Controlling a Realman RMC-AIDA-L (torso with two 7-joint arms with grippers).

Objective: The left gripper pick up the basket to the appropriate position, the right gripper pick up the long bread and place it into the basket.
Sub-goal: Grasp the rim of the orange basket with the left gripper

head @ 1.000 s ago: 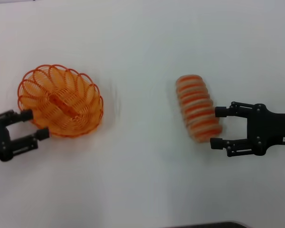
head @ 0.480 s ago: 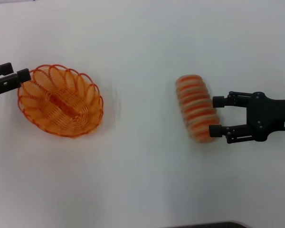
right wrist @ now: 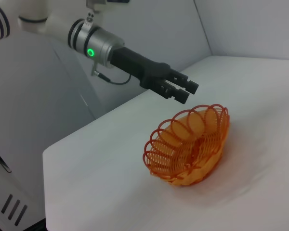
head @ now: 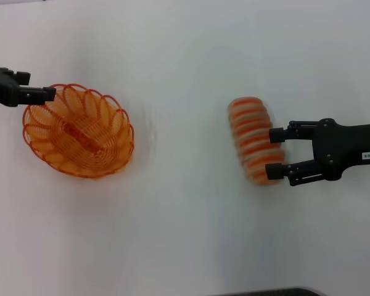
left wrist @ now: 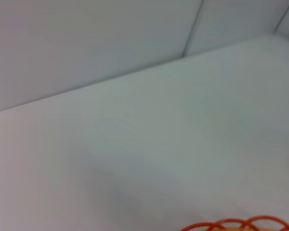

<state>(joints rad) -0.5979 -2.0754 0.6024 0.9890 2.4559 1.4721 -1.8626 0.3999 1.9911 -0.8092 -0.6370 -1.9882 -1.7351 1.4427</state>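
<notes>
My right hand (head: 275,151) is spread open around the near end of the long bread (head: 254,140), one finger above the loaf's right edge about halfway along, the other at its lower, closer end. The striped loaf lies flat on the white counter (head: 185,234), its long axis running away from me and tilted a little. My fingers come at it from its right side, crosswise to that axis, so closing them would pinch along the length, not across the width. That is the relation my grasp depends on, and I judge it awkward unless the wrist turns or the hand shifts up toward the loaf's middle.

My left hand (head: 42,94) hovers at the far left edge of the orange wire basket (head: 79,131), fingertips just beside the scalloped rim. From the right wrist view this hand (right wrist: 182,90) shows its fingers spread apart, above the rim and not holding it. The basket rests upright on the counter, well apart from the bread, to its left.

Neither object is lifted yet; the basket is nearer my left arm, the bread nearer my right.
</notes>
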